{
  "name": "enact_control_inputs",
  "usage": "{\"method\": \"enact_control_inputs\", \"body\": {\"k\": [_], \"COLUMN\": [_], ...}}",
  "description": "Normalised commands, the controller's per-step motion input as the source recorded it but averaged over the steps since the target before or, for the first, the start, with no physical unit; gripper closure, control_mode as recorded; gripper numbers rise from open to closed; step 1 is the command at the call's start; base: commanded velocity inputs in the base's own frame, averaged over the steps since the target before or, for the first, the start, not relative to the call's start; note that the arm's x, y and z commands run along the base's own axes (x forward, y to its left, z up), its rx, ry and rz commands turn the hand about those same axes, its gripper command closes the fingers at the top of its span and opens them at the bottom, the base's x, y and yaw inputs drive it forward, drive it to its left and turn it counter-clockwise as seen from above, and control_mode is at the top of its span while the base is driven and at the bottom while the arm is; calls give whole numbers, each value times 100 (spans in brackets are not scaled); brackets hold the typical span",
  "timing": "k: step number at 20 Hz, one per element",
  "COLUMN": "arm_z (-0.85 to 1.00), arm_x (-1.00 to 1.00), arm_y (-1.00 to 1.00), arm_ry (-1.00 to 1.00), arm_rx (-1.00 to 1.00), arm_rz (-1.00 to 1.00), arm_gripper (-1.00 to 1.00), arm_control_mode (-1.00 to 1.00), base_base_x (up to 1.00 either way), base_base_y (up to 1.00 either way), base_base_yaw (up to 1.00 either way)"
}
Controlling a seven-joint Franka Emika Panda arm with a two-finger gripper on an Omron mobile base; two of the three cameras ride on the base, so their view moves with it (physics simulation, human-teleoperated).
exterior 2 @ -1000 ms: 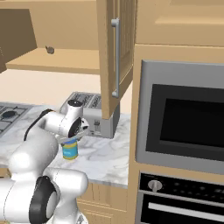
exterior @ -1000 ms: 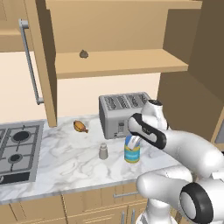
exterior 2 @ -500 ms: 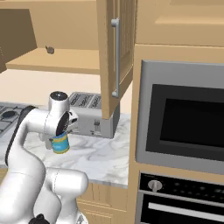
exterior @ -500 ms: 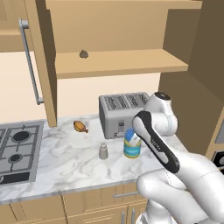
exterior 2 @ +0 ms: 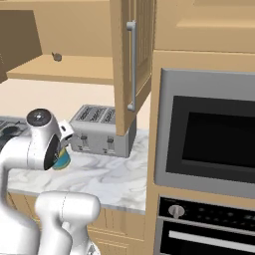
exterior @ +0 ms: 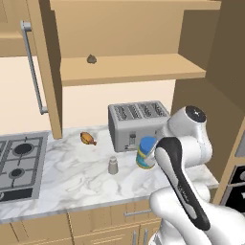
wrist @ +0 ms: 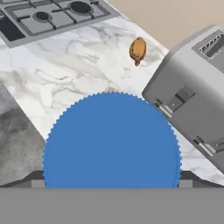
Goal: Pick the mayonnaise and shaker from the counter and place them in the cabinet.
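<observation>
- The mayonnaise [exterior: 146, 153], a short round jar with a blue lid and a blue-and-yellow banded label, is held tilted in front of the toaster [exterior: 139, 123], with the arm's wrist hard against its right side; the jar's base is hidden, so lifted or resting cannot be told.
- In the hand view the lid [wrist: 112, 141] is a flat blue disc with a finely notched rim lying straight along the gripper's line of sight, long axis pointing into the camera.
- The gripper: its fingertips show at both sides of that lid, closed on the jar.
- The shaker [exterior: 113, 165], a slim grey cylinder with a paler rounded cap, stands just left of the jar on the counter [exterior: 67, 177], apart from it.
- The veined marble runs left to a gas hob [exterior: 19, 162]; a small orange-brown lump [exterior: 87, 138] lies near the toaster.
- Above, the cabinet [exterior: 129, 67] stands open, its light wooden shelf well above the jar, so the coming move is likely a lift.
</observation>
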Motion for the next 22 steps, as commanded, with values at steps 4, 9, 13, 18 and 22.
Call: {"method": "enact_control_inputs", "body": {"k": [4, 9, 13, 18, 22], "arm_z": [75, 75, 70, 67, 69], "arm_x": [-7, -2, -1, -13, -33], "arm_y": [0, 0, 0, 7, 6], "arm_ry": [0, 1, 6, 4, 0], "arm_rx": [8, 12, 11, 5, 0], "arm_rz": [-6, -7, -12, -20, -25], "arm_gripper": [100, 100, 100, 100, 100], "arm_control_mode": [-100, -100, -100, -100, -100], "base_base_x": [0, 0, 0, 0, 0], "base_base_y": [0, 0, 0, 0, 0], "base_base_yaw": [0, 0, 0, 0, 0]}}
